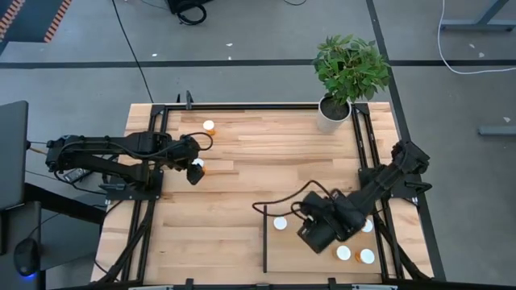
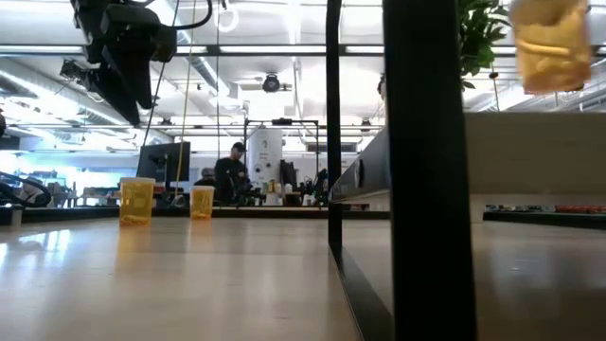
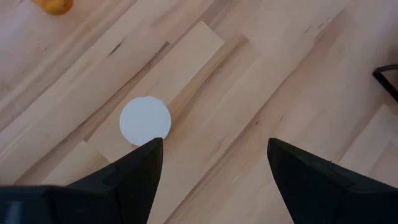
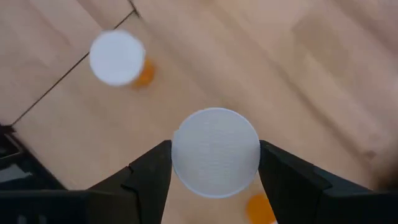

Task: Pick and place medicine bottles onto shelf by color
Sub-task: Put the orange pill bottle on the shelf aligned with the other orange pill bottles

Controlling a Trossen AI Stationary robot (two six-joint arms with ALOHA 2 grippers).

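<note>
- Plank tabletop: light wood, butcher-block pattern, sits on a grey floor.
- Black frame rails run along the table's far edge and down both sides.
- Potted plant at the far right corner of the table: leafy green, in a white pot.
- Black cables trail across the floor behind the table; a white cable loops at the far right.
- Dark monitor stands off the table's left edge.
- Low view, room beyond: person in dark clothes standing by a white tank-like cylinder; ceiling strip lights overhead.
</note>
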